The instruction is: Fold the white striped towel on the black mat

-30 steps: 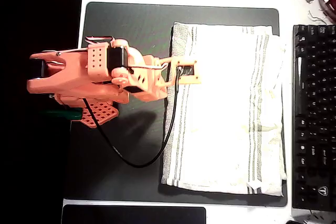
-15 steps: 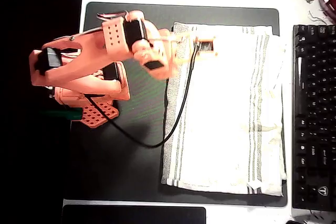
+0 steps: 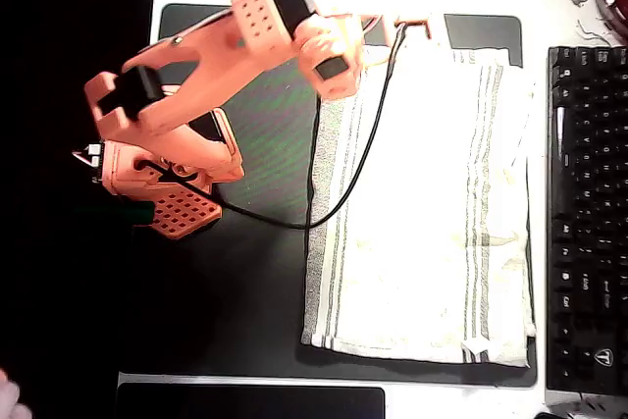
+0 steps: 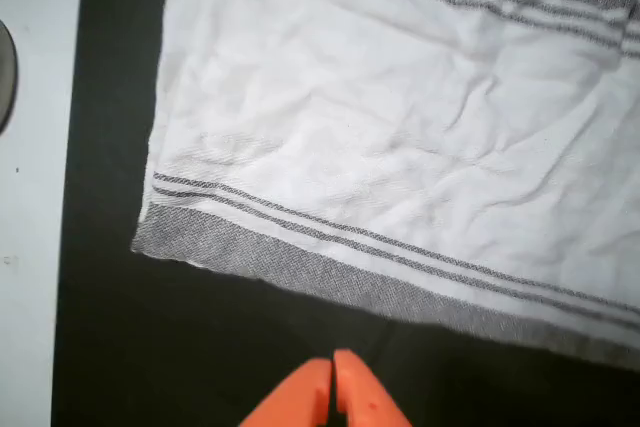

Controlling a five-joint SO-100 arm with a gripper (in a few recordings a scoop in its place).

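Off-white striped cloth towel (image 3: 422, 203) lies flat on rt half of the big matte black rectangular mat (image 3: 235, 282), wrinkled, already folded over.
Grey-green stripes run near its two long edges; in wrist view a towel corner (image 4: 150, 237) sits just ahead of the orange two-finger gripper (image 4: 333, 387), fingertips pressed together, holding nothing, apart from the cloth, over bare mat. Overhead: orange arm (image 3: 196, 76) reaches toward towel's top-left corner; black keyboard (image 3: 589, 213) just rt of mat.
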